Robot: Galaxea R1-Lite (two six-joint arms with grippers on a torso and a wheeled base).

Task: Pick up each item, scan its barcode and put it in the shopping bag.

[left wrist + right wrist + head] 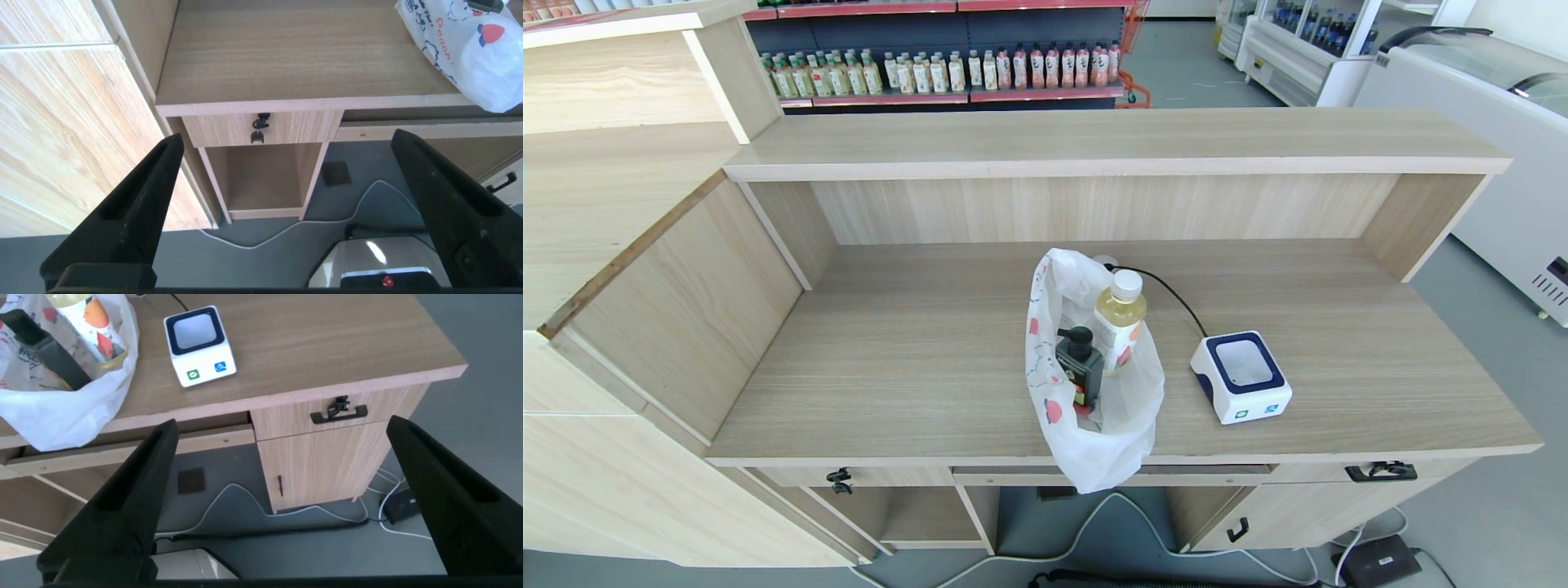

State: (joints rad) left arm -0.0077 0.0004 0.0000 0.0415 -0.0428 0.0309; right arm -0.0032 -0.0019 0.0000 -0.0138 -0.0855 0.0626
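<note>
Shopping bag (1094,433) slumps over the counter's (915,359) front edge, thin and floppy, with the drink bottle (1121,314) and dark pump bottle (1080,367) inside and the scanner (1241,377) just beside. Left gripper (288,143) and right gripper (282,429) hang above counter height, spread wide, holding nothing. Bottles look smooth and weighty, so grip the bodies, I'd say, not the caps.

Wooden counter (915,359) with shopping bag (1107,447) and scanner (1241,377)

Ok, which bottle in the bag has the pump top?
The dark bottle, the one in front; the pale drink bottle behind it has a plain white cap.
</note>
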